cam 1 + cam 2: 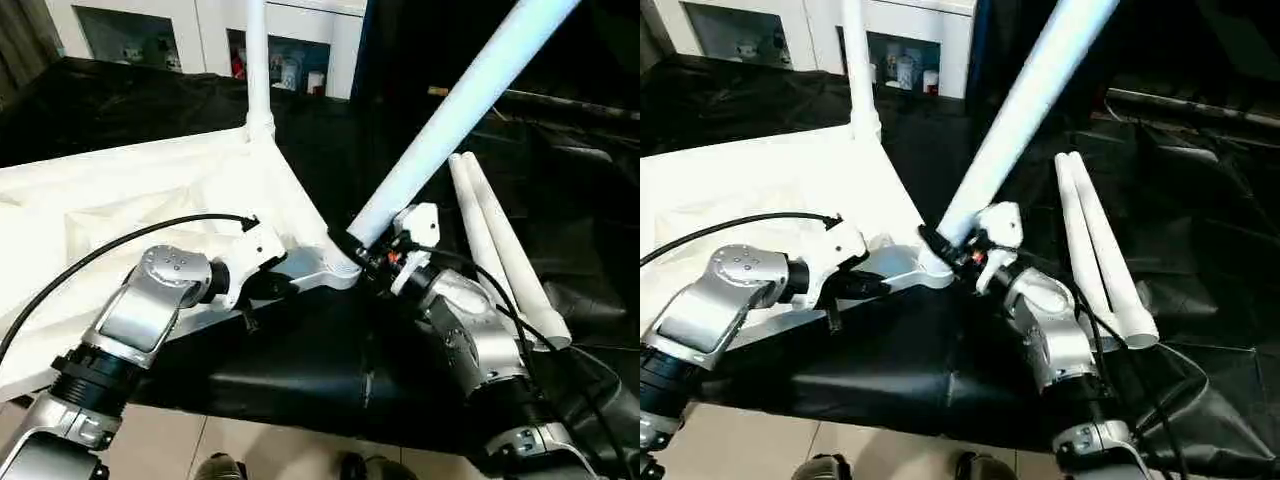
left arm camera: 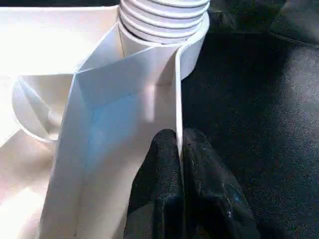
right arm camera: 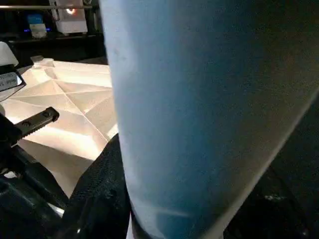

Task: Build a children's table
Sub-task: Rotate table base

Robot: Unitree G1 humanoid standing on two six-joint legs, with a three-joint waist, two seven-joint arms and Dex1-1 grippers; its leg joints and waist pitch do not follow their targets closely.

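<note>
The white table top (image 1: 120, 200) lies upside down on black cloth, ribbed underside up. One white leg (image 1: 257, 60) stands upright in its far corner socket. My left gripper (image 2: 179, 137) is shut on the thin rim wall (image 2: 178, 89) beside the near corner socket (image 1: 335, 268). My right gripper (image 1: 362, 250) is shut on the lower end of a second leg (image 1: 450, 110). That leg leans up and to the right, its foot at the near socket. In the right wrist view the leg (image 3: 199, 99) passes close by a black finger (image 3: 99, 199).
Two loose white legs (image 1: 505, 245) lie side by side on the black cloth (image 1: 300, 350) to the right of my right arm. A white cabinet (image 1: 300, 45) with glass-fronted shelves stands behind. Tiled floor (image 1: 250, 445) shows at the near edge.
</note>
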